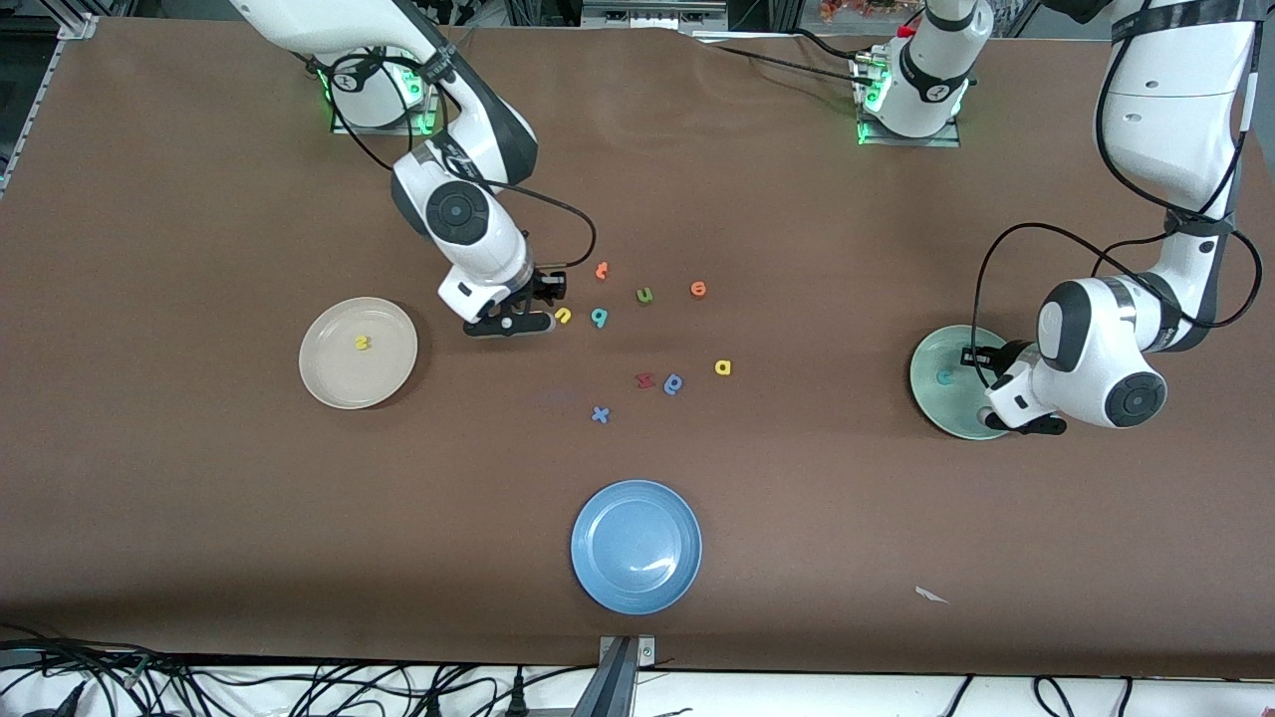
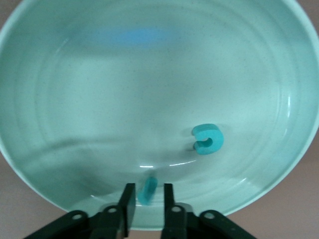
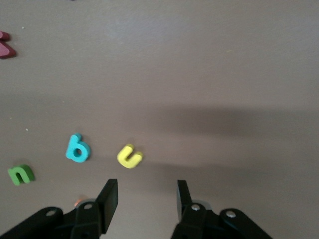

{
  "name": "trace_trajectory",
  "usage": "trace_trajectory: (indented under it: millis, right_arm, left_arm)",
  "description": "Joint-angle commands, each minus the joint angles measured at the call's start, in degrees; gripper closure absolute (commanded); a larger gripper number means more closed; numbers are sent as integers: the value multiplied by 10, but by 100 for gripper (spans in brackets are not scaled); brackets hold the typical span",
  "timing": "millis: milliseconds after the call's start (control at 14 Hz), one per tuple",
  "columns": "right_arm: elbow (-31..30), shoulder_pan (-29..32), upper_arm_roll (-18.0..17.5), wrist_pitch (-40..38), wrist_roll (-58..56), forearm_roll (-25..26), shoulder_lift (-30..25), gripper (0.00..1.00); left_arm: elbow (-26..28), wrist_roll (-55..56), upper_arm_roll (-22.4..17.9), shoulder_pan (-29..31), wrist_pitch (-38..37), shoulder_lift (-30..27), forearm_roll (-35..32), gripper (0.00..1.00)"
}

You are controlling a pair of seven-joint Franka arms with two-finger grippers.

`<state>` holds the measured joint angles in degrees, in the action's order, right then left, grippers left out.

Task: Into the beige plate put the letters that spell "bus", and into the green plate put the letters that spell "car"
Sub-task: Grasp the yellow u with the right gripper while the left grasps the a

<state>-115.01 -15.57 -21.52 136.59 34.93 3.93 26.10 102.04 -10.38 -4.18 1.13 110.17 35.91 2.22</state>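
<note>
The left gripper (image 2: 148, 200) hung over the green plate (image 2: 60, 99), jaws slightly apart around a teal letter (image 2: 147, 190), perhaps the r; the teal c (image 2: 208, 139) lay inside. The right gripper (image 3: 147, 198), jaws spread, hovered beside the yellow u (image 3: 129, 156).

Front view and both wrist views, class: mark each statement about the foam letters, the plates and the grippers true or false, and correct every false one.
1. A tiny yellow foam s lies in the round cream-beige plate. True.
2. The round blue plate holds a letter. False: nothing lies in it.
3. A tiny teal foam c lies in the round pale mint-green plate. True.
4. The right gripper is shut on the tiny yellow foam u. False: its fingers are open and the u lies on the table.
5. The left gripper is over the beige plate. False: it is over the green plate, with a small teal piece between its fingers.
</note>
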Motion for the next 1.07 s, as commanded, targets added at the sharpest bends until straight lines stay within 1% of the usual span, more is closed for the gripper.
trace_trajectory:
  millis: [0,71,214,429,571,643,714,857,1000]
  right_arm:
    - [15,-14,4,24,47,42,32,44]
    - [15,-17,4,33,60,61,39,44]
    - [15,-24,4,46,78,78,52,44]
    - [16,-35,4,54,110,108,63,44]
    - [16,-36,4,67,129,127,72,44]
    - [16,-36,4,68,132,132,75,44]
    - [16,-36,4,68,133,134,76,44]
    - [16,-37,4,72,133,135,77,45]
    - [16,-37,4,82,133,135,81,46]
  left_arm:
    - [-3,5,4,-5,-2,-29,-13,0]
    - [-18,11,7,-10,-3,-31,-6,0]
    - [-32,59,21,-29,-5,-40,-6,0]
    - [-68,170,69,-43,-2,-37,3,0]
    - [-83,214,99,-45,2,-31,51,1]
    - [-92,236,107,-58,14,-26,59,2]
    - [-97,264,108,-81,40,-15,60,3]
    - [-96,327,108,-121,125,6,60,2]
    - [-95,361,108,-154,166,23,60,2]
